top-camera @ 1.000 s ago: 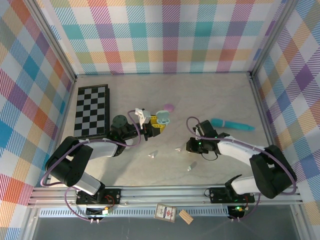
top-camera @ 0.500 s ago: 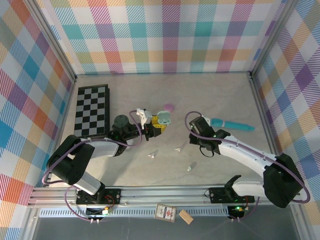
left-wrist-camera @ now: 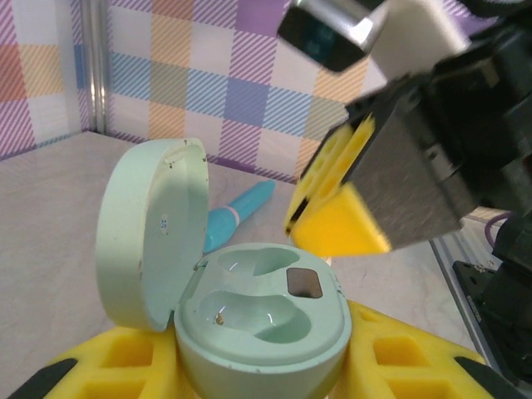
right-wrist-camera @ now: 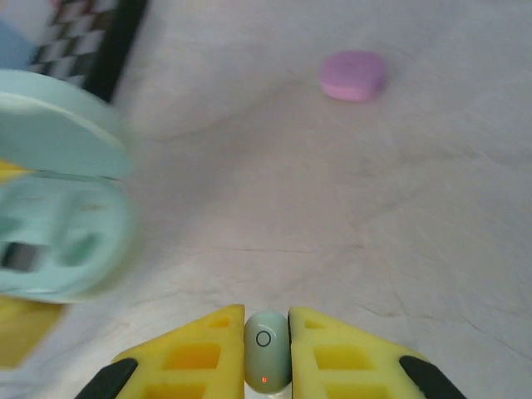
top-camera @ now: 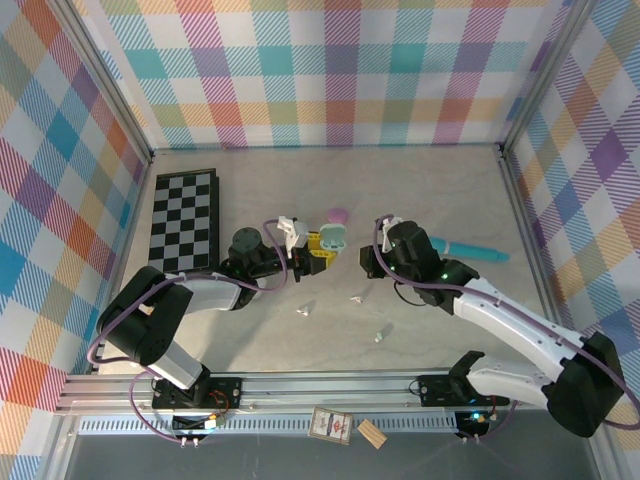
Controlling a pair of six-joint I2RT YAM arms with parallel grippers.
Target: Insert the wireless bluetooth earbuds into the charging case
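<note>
Inside a pen of pastel plaid walls, a pale marbled table (top-camera: 440,190) carries a folded chessboard (top-camera: 183,222) at far left and a teal wand (top-camera: 470,248) at right. In the right wrist view the board is clipped by the top-left corner.

The left gripper (top-camera: 316,250) is clamped on a mint charging case (left-wrist-camera: 262,320), left of the table's centre. Its yellow fingers (left-wrist-camera: 407,366) are cut off by the bottom edge of the left wrist view and grip the sides of the lower shell. The lid stands open to the left, and the two moulded wells face up. In the right wrist view the same case is blurred and runs off the left edge. A closed pink case (right-wrist-camera: 353,75) lies on the table just beyond the mint one, apart from both grippers.

The right gripper (right-wrist-camera: 268,320) hovers just right of the open case, with its jaws closed on a held earbud (right-wrist-camera: 266,357). This pale mint piece shows a small ring mark and a red dot, and its lower end is cut off by the frame. From overhead it is too small to make out.

Nearer the arm bases, three more pieces lie apart on the table: the left earbud (top-camera: 305,309), the middle earbud (top-camera: 359,296) and the near earbud (top-camera: 381,333).
</note>
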